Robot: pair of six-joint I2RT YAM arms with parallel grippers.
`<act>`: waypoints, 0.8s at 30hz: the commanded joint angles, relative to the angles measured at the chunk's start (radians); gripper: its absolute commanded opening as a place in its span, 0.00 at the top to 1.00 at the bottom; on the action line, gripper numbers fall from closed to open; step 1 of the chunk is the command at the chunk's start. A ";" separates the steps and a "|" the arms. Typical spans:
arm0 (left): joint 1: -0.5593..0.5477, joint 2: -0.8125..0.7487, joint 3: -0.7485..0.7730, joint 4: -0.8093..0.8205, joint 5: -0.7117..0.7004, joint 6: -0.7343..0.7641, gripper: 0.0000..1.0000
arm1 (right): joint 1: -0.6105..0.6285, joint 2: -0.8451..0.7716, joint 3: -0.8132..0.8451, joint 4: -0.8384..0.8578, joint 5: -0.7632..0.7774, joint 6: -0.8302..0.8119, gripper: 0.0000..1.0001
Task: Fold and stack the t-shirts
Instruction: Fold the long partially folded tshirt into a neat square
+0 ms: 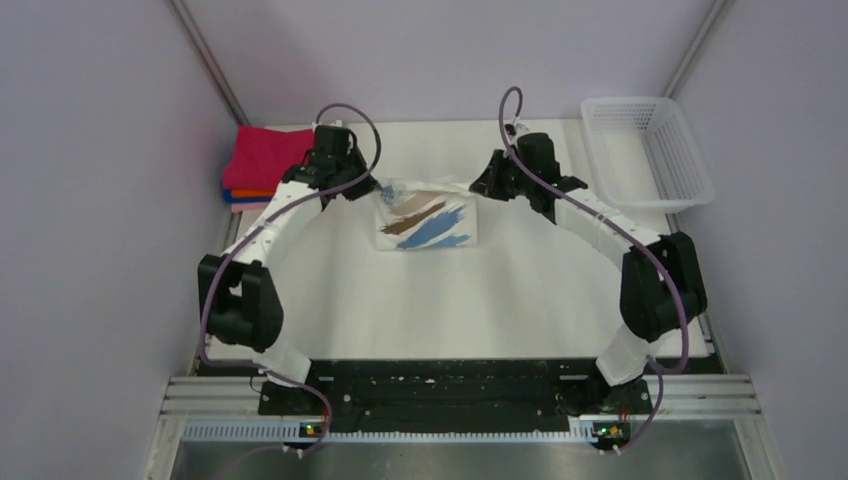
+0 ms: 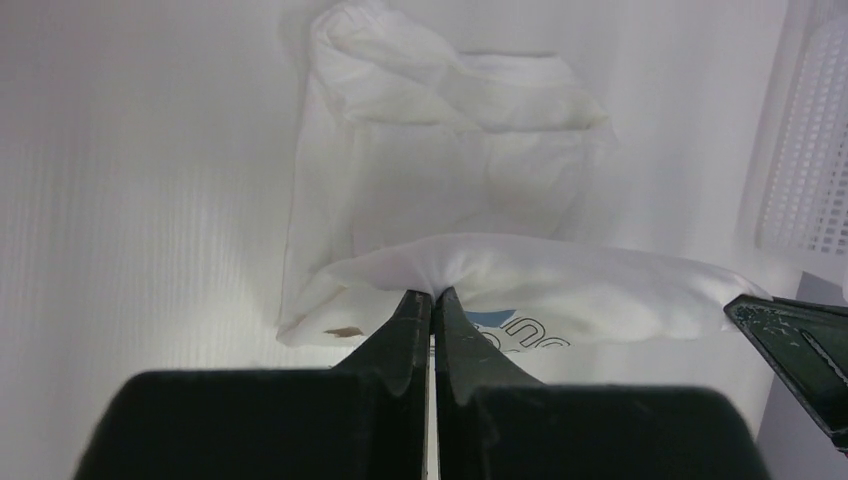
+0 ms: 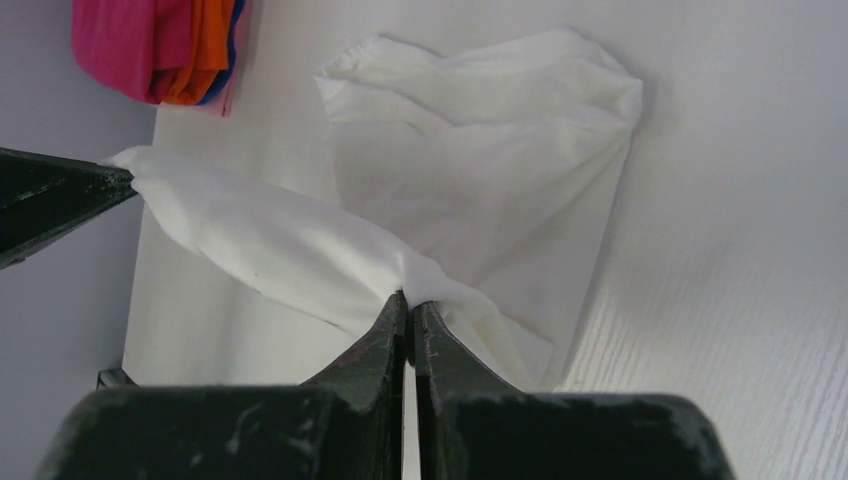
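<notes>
A white t-shirt [image 1: 428, 220] with blue and brown brush strokes printed on it hangs between both grippers over the middle of the table. My left gripper [image 1: 372, 188] is shut on its left edge, the cloth pinched at the tips [image 2: 433, 292]. My right gripper [image 1: 480, 186] is shut on the right edge, seen close in the right wrist view [image 3: 408, 298]. The white t-shirt [image 2: 470, 170] sags below the held edge, its lower part lying on the table. A stack of folded t-shirts [image 1: 262, 165], magenta on top with orange, blue and pink under it, lies at the back left [image 3: 160, 45].
A white mesh basket [image 1: 646, 152] stands at the back right, its wall [image 2: 805, 150] also in the left wrist view. Pale walls close in the white table [image 1: 440, 300] on the left, right and back.
</notes>
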 commanded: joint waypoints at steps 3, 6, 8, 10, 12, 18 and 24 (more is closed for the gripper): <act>0.044 0.199 0.195 0.007 0.015 0.061 1.00 | -0.048 0.155 0.152 0.060 -0.015 -0.011 1.00; 0.061 0.289 0.248 0.014 0.011 0.063 1.00 | -0.063 0.239 0.205 0.058 -0.010 -0.015 1.00; 0.071 0.342 0.278 0.036 0.031 0.061 1.00 | -0.073 0.295 0.241 0.056 -0.008 -0.015 1.00; 0.079 0.390 0.303 0.069 0.074 0.061 1.00 | -0.081 0.350 0.284 0.058 -0.006 -0.015 1.00; 0.081 0.450 0.344 0.089 0.080 0.059 1.00 | -0.088 0.415 0.324 0.060 -0.001 -0.017 1.00; 0.086 0.619 0.513 0.065 0.113 0.051 1.00 | -0.106 0.549 0.429 0.055 0.029 -0.017 1.00; 0.088 0.686 0.642 0.034 0.147 0.041 0.39 | -0.125 0.646 0.583 -0.030 -0.010 -0.075 0.34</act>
